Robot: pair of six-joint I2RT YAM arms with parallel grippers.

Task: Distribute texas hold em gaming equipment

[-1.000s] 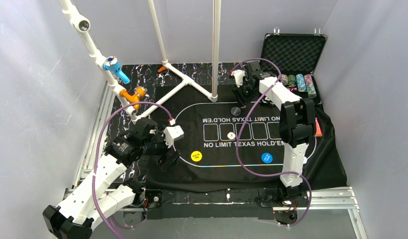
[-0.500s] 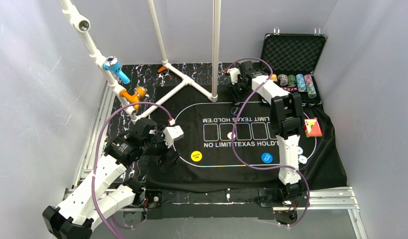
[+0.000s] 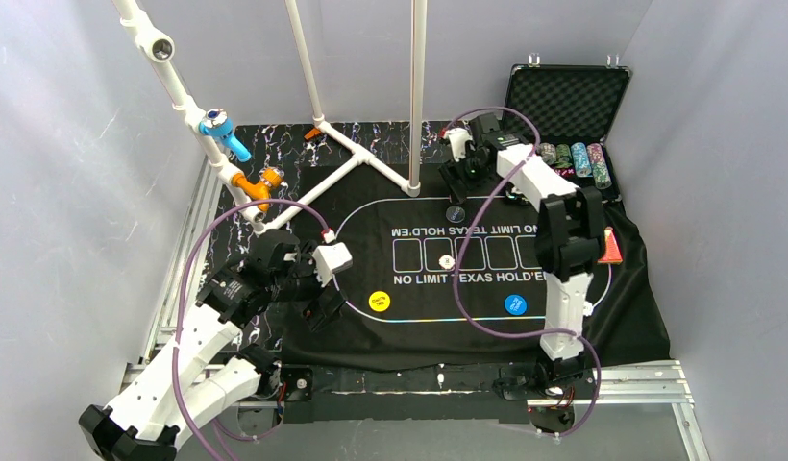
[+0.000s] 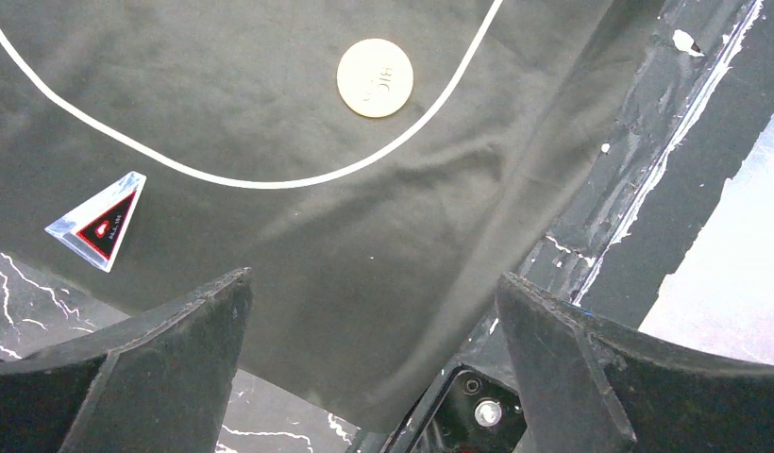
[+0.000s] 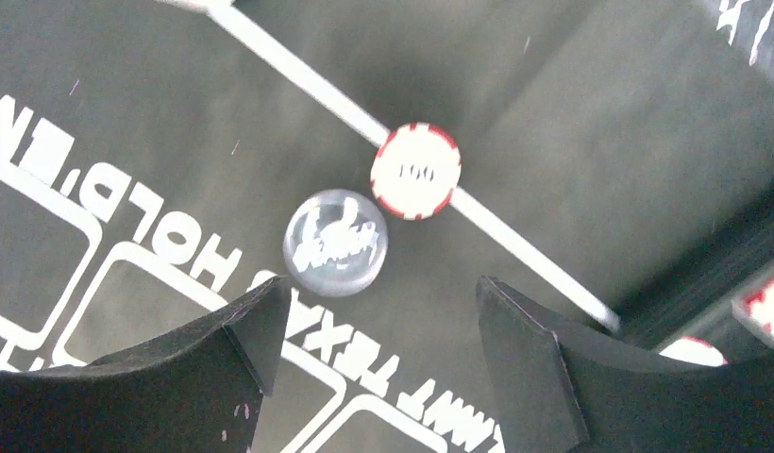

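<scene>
Right tool (image 5: pixel 378 293) hung w/ jaws apart, empty, over round red-white poker chip (image 5: pixel 415 171) on black felt mat (image 5: pixel 553 113), next to grey round disc (image 5: pixel 335 243). A low sweep could knock chip. Left tool (image 4: pixel 374 281) spread, empty.

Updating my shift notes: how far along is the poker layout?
Done: the yellow round disc, blue round disc and red-edged white chip lie on the black felt mat. In hand: nothing; right hand and left hand are open, empty. Left: coloured chip stacks wait in the black case.
</scene>
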